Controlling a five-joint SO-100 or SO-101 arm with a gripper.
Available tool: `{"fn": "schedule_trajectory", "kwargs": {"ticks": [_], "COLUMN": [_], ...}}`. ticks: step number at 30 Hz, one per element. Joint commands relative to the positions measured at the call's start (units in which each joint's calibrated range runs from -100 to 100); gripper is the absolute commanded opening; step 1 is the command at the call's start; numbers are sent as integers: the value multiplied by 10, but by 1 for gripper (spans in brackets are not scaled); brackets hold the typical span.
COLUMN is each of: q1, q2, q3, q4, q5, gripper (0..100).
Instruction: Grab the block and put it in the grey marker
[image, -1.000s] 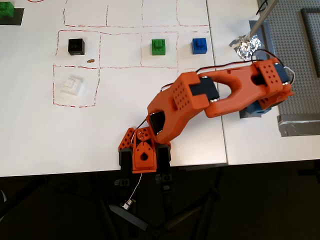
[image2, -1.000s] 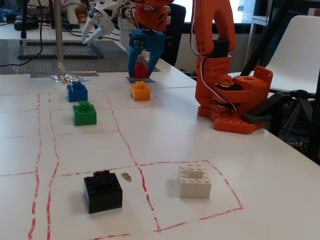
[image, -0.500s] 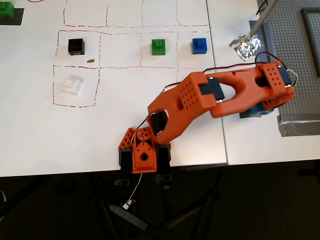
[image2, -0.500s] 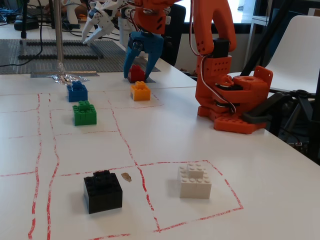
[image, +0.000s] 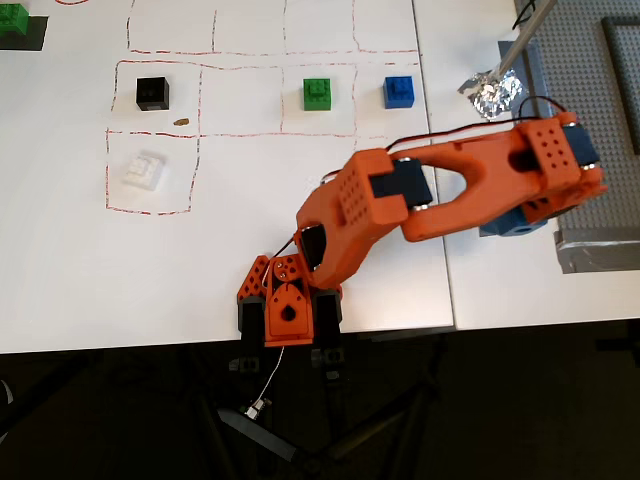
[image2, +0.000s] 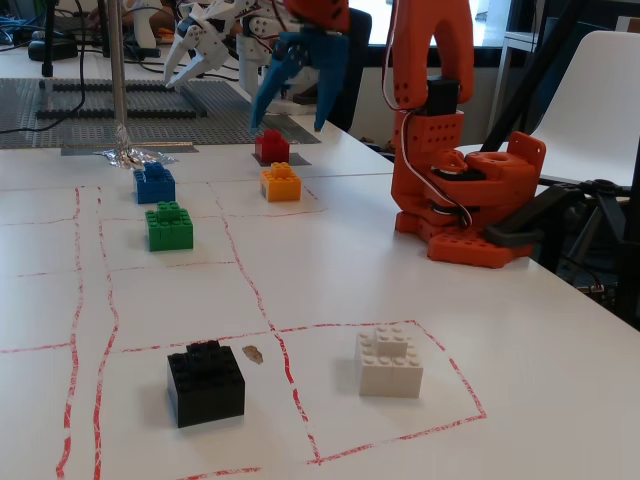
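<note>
The red block stands upright on the grey marker at the far side of the table in the fixed view, with nothing holding it. My gripper hangs above it, open, its blue fingers spread wide and clear of the block. In the overhead view the orange arm covers the block and the marker; only the blue gripper shows beneath the wrist.
An orange brick sits just in front of the marker. Blue, green, black and white bricks lie within red-lined squares. Crumpled foil and a studded grey baseplate lie beyond. The arm's base stands at the right.
The gripper, first low around the red block, has opened and risen. The block stays on the grey marker.
</note>
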Motion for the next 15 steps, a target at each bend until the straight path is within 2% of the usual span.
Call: {"fn": "schedule_trajectory", "kwargs": {"ticks": [1,8,11,15], "q1": [-4,-141,-239,-393], "q2": [-161,-369,-431,-476], "q3": [14,189,249,312], "q4": [75,114,114,89], "q5": [8,-31,-76,-164], "gripper": [32,24,19,12]}}
